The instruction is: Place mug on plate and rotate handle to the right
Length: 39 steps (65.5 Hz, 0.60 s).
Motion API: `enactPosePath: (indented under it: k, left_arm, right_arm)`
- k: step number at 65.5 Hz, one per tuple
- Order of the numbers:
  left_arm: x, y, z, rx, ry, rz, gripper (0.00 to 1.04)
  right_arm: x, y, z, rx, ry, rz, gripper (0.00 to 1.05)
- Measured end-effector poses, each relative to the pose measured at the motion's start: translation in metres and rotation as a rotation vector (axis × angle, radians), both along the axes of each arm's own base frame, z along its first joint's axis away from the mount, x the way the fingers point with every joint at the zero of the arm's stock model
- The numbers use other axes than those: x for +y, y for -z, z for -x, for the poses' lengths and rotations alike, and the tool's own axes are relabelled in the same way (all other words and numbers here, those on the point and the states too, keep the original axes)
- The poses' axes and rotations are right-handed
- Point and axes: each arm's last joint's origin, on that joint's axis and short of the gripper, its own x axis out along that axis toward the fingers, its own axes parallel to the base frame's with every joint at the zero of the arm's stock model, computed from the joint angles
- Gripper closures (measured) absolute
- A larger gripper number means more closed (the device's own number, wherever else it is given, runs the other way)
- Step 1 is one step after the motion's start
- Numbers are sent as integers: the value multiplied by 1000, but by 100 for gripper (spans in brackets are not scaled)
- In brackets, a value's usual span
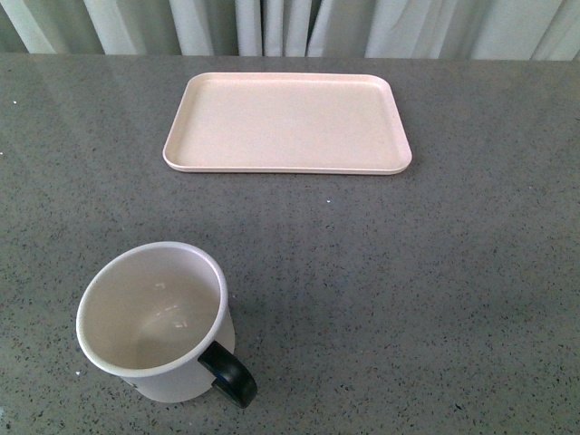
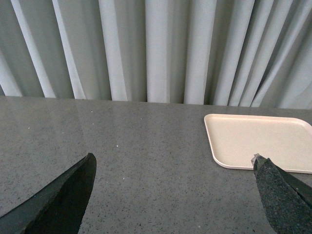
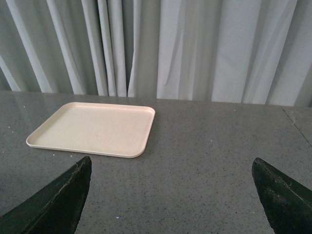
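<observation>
The white mug (image 1: pixel 159 322) stands upright on the grey table near the front left, its mouth empty. Its black handle (image 1: pixel 228 373) points toward the front right. The cream-pink plate (image 1: pixel 287 124) lies bare at the back middle of the table, well apart from the mug. It also shows in the left wrist view as the plate (image 2: pixel 258 141) and in the right wrist view as the plate (image 3: pixel 95 128). My left gripper (image 2: pixel 173 163) and right gripper (image 3: pixel 170 165) are both open over bare table, holding nothing. Neither arm appears in the front view, and neither wrist view shows the mug.
The grey speckled table (image 1: pixel 408 272) reaches back to pale pleated curtains (image 1: pixel 290 27) along its far edge. A seam in the tabletop (image 3: pixel 297 127) runs at the far side in the right wrist view.
</observation>
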Motion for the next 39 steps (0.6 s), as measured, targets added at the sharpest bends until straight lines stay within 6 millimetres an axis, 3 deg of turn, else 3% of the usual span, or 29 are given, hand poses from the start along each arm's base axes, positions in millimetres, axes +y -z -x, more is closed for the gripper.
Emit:
enactPosePath:
  k: [35, 39]
  left_arm:
    - [0, 0, 0, 0, 0, 0, 9]
    - [-1, -1, 0, 222, 32, 74, 9]
  right_arm:
    - [0, 0, 0, 0, 0, 0, 9]
    - [0, 0, 0, 0, 0, 0, 9]
